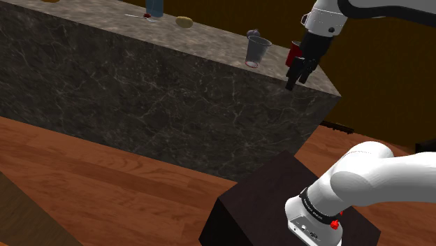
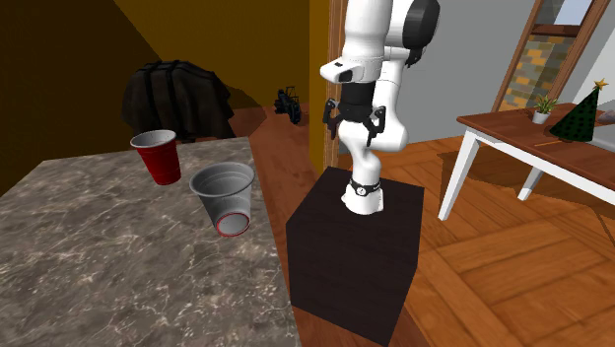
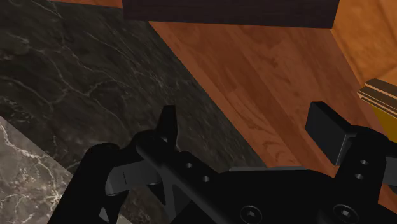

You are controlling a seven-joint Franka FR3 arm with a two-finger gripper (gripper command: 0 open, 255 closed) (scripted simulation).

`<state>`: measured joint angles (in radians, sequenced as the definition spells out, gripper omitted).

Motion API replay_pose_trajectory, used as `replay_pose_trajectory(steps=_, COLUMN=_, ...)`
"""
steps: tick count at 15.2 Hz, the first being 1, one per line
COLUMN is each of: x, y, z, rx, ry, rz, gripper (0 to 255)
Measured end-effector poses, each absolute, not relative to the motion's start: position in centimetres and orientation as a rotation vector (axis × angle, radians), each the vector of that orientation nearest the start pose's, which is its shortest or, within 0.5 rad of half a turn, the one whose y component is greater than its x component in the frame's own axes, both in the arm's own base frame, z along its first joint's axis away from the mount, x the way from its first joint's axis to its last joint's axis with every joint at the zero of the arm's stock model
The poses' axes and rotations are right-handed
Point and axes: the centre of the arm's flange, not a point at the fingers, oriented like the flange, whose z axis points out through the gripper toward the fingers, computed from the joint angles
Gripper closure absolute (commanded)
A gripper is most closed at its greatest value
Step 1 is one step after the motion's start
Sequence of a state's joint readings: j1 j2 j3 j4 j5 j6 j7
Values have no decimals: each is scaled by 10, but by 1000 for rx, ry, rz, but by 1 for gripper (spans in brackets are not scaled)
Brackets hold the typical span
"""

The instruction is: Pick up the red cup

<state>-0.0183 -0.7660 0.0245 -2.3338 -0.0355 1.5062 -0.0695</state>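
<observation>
Watching the feeds, I have the hand (image 2: 353,123) hanging off the side of the tabletop (image 2: 99,266), above the gap between it and the stand (image 2: 355,256). Its fingers (image 3: 167,124) stand apart with nothing between them. The wrist view looks down past the tabletop's dark side face to the wooden floor (image 3: 267,70), so the hand is not yet aimed at anything I want.

The red cup (image 2: 158,158) sits upright, mouth up, close to the tabletop's corner. A grey see-through cup (image 2: 225,197) stands near it, apart from it, by the edge that faces the stand.

My first worry is that edge. If I swing in too low, a finger could catch the stone lip and stall the approach.

My second worry is the grey cup. Coming in from the stand's side, I could clip it on the way, tip it, or send it rolling into the red one.

My third worry is the red cup itself. It looks light and thin-walled, and it stands near the corner. An off-centre closing could push it over or slide it off the tabletop, and a hard squeeze could buckle its wall.

I would rise first, then come down over it.
</observation>
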Motion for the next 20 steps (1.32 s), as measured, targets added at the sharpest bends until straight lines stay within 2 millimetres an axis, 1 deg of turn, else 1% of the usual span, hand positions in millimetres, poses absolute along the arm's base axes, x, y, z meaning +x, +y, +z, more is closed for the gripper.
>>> replay_pose_trajectory(steps=1, x=305, y=0, z=589, rx=-3188, ry=-107, rz=101, gripper=0)
replay_pose_trajectory(steps=2, x=312, y=0, z=590, rx=-3192, ry=-102, rz=99, gripper=0)
replay_pose_trajectory(steps=4, x=332, y=-5, z=592, rx=-3201, ry=-85, rz=92, gripper=0)
replay_pose_trajectory(steps=6, x=353, y=-6, z=591, rx=-3213, ry=-65, rz=83, gripper=0)
replay_pose_trajectory(steps=8, x=376, y=-11, z=596, rx=-3225, ry=-44, rz=75, gripper=0)
replay_pose_trajectory(steps=9, x=389, y=-18, z=595, rx=-3231, ry=-33, rz=70, gripper=0)
replay_pose_trajectory(steps=12, x=424, y=-31, z=601, rx=-3250, ry=0, rz=56, gripper=0)
replay_pose_trajectory(steps=14, x=452, y=-35, z=601, rx=-3261, ry=22, rz=46, gripper=0)
replay_pose_trajectory(steps=15, x=461, y=-40, z=602, rx=-3267, ry=33, rz=42, gripper=0)
replay_pose_trajectory(steps=16, x=472, y=-42, z=602, rx=-3273, ry=44, rz=36, gripper=0)
replay_pose_trajectory(steps=18, x=500, y=-49, z=608, rx=-3284, ry=66, rz=27, gripper=0)
replay_pose_trajectory(steps=20, x=521, y=-54, z=612, rx=-3296, ry=89, rz=17, gripper=0)
